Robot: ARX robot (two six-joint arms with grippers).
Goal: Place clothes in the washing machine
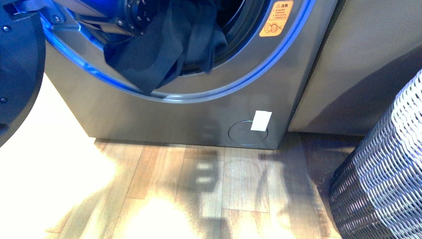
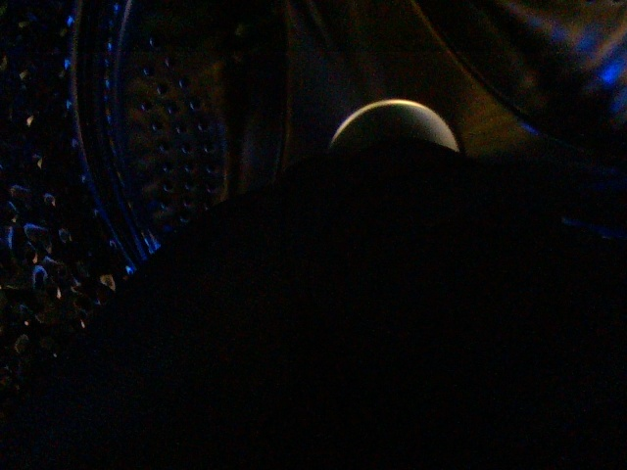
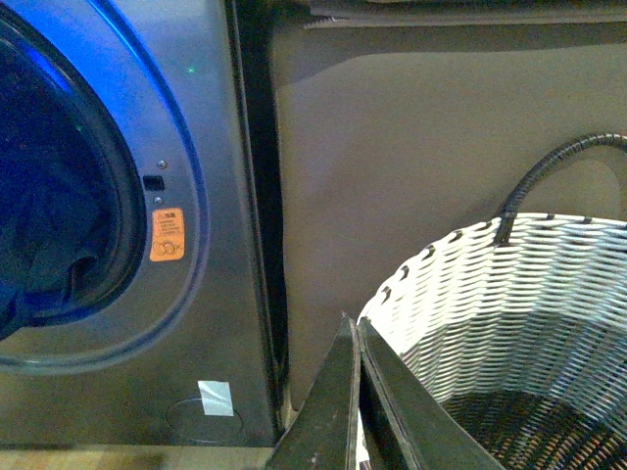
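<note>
Wood floor (image 1: 164, 194); clothes (image 1: 164, 45) (navy) draped over washing machine (image 1: 164, 112) rim.

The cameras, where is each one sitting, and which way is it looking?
Front view: on the robot's body, looking down at the washer, clothes hanging over its rim; an arm shows dimly inside the porthole.
Left wrist view: inside the drum, very dim, clothes filling the foreground; no gripper visible.
Right wrist view: above the basket, facing washer and cabinet; right gripper closed.
Shared: front and right wrist both show the orange sticker.
</note>
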